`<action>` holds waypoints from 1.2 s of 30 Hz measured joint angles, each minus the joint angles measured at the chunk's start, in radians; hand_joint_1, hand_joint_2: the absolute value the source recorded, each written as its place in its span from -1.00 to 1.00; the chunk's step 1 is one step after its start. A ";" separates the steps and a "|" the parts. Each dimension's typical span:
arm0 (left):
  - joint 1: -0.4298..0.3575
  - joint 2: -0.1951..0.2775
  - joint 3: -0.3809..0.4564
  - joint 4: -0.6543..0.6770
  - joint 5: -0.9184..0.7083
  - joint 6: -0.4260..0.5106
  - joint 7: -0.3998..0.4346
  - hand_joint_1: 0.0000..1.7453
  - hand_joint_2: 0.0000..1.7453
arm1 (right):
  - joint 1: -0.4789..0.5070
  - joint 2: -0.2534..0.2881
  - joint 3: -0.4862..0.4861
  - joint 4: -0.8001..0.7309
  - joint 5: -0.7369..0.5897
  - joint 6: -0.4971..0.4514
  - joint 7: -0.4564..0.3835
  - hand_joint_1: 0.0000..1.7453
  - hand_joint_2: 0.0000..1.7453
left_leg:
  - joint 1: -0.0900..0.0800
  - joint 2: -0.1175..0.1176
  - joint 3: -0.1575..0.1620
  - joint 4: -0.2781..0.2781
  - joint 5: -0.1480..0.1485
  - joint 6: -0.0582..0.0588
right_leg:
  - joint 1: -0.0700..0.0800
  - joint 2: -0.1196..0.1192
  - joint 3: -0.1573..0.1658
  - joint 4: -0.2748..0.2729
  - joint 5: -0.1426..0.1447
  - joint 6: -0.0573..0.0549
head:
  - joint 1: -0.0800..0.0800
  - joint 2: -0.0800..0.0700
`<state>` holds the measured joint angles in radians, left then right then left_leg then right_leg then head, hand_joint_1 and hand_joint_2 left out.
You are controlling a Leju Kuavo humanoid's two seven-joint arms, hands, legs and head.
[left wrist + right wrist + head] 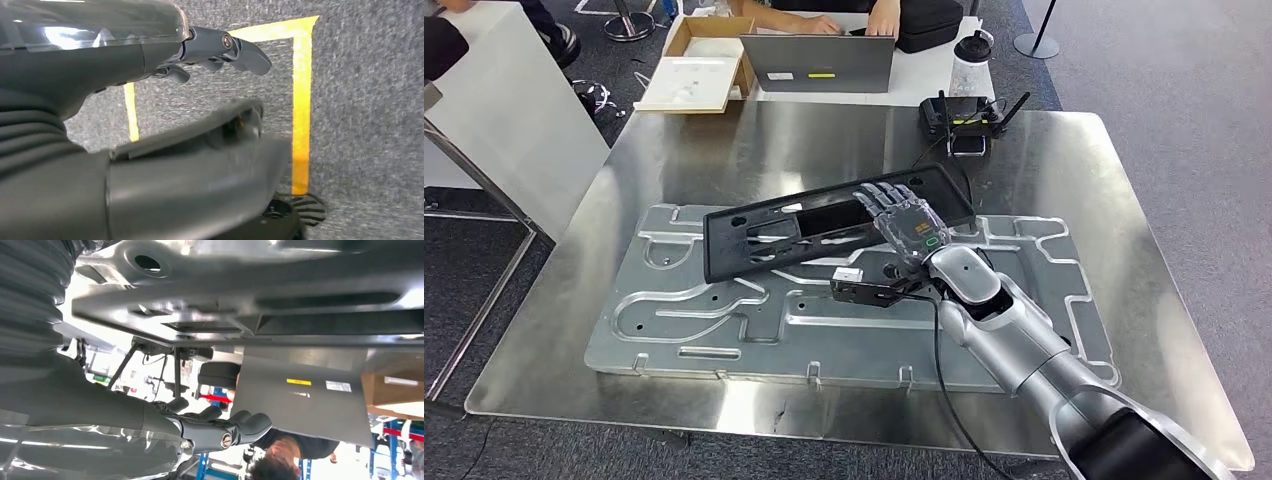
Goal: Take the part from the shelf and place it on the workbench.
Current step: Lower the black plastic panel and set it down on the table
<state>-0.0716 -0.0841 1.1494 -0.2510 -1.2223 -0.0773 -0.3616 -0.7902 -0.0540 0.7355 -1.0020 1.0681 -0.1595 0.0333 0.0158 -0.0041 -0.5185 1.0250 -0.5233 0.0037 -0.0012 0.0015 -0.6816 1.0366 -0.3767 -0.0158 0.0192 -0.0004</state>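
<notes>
The black part (824,225), a long flat frame with slots, lay on the stamped metal panel (724,320) that covered much of the workbench (1064,150). Its long axis ran across the bench from the robot's left to its right, the right end lying farther from the robot than the left. It looked slightly tilted, but whether every edge was down on the panel could not be told.

The right hand (902,213) hovered at the part's right end, palm down, fingers stretched out and apart toward the far side of the bench. It lay over the frame's upper face; the head view did not show whether the fingertips touched it. The right wrist view showed the fingers (235,421) straight and holding nothing, with the part's upper face close above them in that turned picture. So the hand was open, and the part appeared to be set down, not held.

The left hand (220,47) hung over grey carpet marked with yellow tape (301,100), fingers loosely extended around nothing, well away from the bench. The right hand was clearly the nearer.

Beyond the bench sat a laptop (818,62) and a person's hand (883,17); a black device with antennas stood on the bench's far edge.
</notes>
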 joint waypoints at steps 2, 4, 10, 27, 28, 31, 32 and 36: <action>-0.001 0.001 0.000 0.000 0.000 0.000 -0.001 -1.00 -1.00 | 0.000 0.000 0.000 0.000 0.000 0.002 0.000 -1.00 1.00 | -0.006 -0.001 -0.002 -0.011 0.013 0.006 | -0.001 -0.001 -0.001 -0.005 0.013 0.013 | 0.000 0.000; 0.000 0.000 0.000 0.000 0.000 -0.001 -0.001 -1.00 -1.00 | 0.000 -0.001 0.000 0.001 0.000 0.004 0.000 -1.00 1.00 | -0.003 0.004 -0.009 -0.017 0.034 0.018 | -0.005 0.000 -0.007 -0.001 0.004 0.026 | 0.000 0.000; 0.001 -0.001 0.000 0.000 0.001 -0.003 -0.001 -1.00 -1.00 | 0.004 -0.003 0.000 0.005 -0.003 0.012 0.000 -1.00 1.00 | 0.002 0.013 -0.081 -0.018 0.096 0.034 | -0.015 0.000 -0.069 0.273 -0.192 0.052 | 0.001 0.000; 0.003 -0.002 0.001 0.000 0.004 -0.008 -0.001 -1.00 -1.00 | 0.005 0.001 0.000 0.007 -0.011 0.017 -0.001 -1.00 1.00 | 0.005 0.009 -0.158 0.265 -0.012 -0.026 | -0.001 -0.003 0.028 -0.009 -0.031 -0.019 | -0.001 0.000; 0.003 -0.002 0.001 0.000 0.004 -0.008 -0.001 -1.00 -1.00 | 0.005 0.001 0.000 0.008 -0.011 0.017 -0.001 -1.00 1.00 | 0.004 0.008 -0.106 0.204 0.010 -0.019 | 0.000 -0.003 0.016 -0.007 -0.021 -0.017 | -0.001 0.000; 0.000 0.000 0.001 0.000 0.004 -0.008 -0.001 -1.00 -1.00 | 0.004 0.001 0.000 0.007 -0.011 0.016 -0.001 -1.00 1.00 | -0.006 0.007 0.034 0.000 -0.004 -0.003 | 0.004 -0.004 -0.003 -0.007 0.006 -0.005 | 0.000 0.000; 0.000 0.000 0.001 0.000 0.004 -0.008 -0.001 -1.00 -1.00 | 0.004 0.001 0.000 0.007 -0.011 0.016 -0.001 -1.00 1.00 | -0.009 0.007 0.046 -0.027 -0.010 0.001 | 0.003 -0.005 -0.004 -0.011 0.017 0.001 | 0.000 0.000; -0.003 0.000 0.001 0.000 0.004 -0.008 -0.001 -1.00 -1.00 | 0.005 -0.001 0.000 0.008 -0.011 0.017 -0.001 -1.00 1.00 | -0.004 0.014 0.017 -0.046 0.036 0.030 | -0.002 -0.002 -0.025 0.023 -0.032 0.024 | 0.000 0.000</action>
<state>-0.0741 -0.0845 1.1501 -0.2506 -1.2188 -0.0856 -0.3629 -0.7856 -0.0553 0.7355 -0.9937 1.0571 -0.1426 0.0320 0.0113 0.0103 -0.5016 0.9793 -0.4872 0.0337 -0.0028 -0.0001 -0.7067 1.0595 -0.4089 0.0079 0.0192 -0.0004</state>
